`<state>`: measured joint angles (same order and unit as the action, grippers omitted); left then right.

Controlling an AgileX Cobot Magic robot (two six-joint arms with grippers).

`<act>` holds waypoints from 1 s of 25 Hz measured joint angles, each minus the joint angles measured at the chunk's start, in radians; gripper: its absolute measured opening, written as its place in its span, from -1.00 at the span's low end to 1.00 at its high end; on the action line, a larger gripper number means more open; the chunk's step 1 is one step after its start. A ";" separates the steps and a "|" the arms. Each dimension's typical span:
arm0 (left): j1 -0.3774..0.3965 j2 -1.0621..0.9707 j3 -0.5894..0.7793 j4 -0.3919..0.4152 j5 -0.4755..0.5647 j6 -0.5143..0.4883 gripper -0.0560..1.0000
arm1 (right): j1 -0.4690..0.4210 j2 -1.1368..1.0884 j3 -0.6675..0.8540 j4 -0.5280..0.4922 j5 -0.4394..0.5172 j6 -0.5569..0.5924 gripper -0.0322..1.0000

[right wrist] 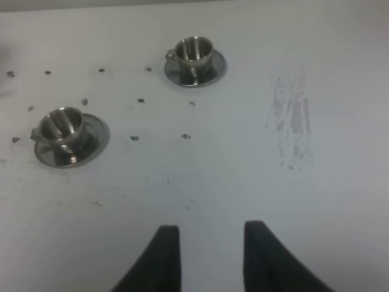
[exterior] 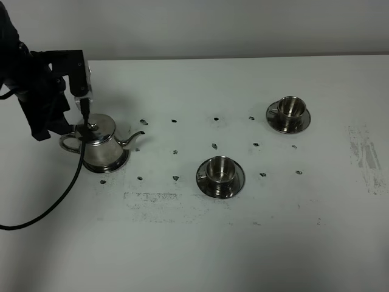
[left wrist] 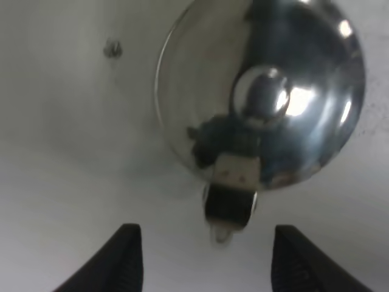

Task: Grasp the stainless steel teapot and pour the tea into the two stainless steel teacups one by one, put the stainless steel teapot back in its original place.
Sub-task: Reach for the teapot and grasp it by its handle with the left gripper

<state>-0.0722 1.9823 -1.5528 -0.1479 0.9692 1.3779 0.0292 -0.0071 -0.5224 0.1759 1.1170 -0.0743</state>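
Left gripper (left wrist: 206, 246) hangs over the teapot (exterior: 100, 146), left of the 2 cups (exterior: 220, 170) (exterior: 290, 107), jaws apart, not yet around the handle (left wrist: 230, 204). A skewed close could slip off the slick handle and tip it. Right gripper (right wrist: 209, 243), also spread, holds nothing.

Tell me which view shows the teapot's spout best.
The exterior high view: the teapot is in profile, its spout pointing right. The left wrist view shows only its lid and handle; the right wrist view shows no teapot.

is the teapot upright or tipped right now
Upright. The stainless steel teapot stands on its flared base, lid knob on top, spout level; the left wrist view looks straight down on the domed lid.
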 joint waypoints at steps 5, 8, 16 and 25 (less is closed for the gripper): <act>-0.022 0.000 0.000 0.033 0.003 0.003 0.00 | 0.000 0.000 0.000 0.000 0.000 0.000 -0.46; -0.028 0.000 0.000 0.061 0.002 0.003 0.00 | 0.000 0.000 0.000 0.000 0.000 0.000 -0.46; -0.053 0.018 0.000 0.108 -0.009 0.002 0.00 | 0.000 0.000 0.000 0.000 0.000 0.000 -0.46; -0.072 0.056 0.000 0.124 -0.018 0.002 0.00 | 0.000 0.000 0.000 0.000 0.000 0.000 -0.46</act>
<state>-0.1445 2.0380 -1.5528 -0.0241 0.9513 1.3801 0.0292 -0.0071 -0.5224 0.1759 1.1170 -0.0743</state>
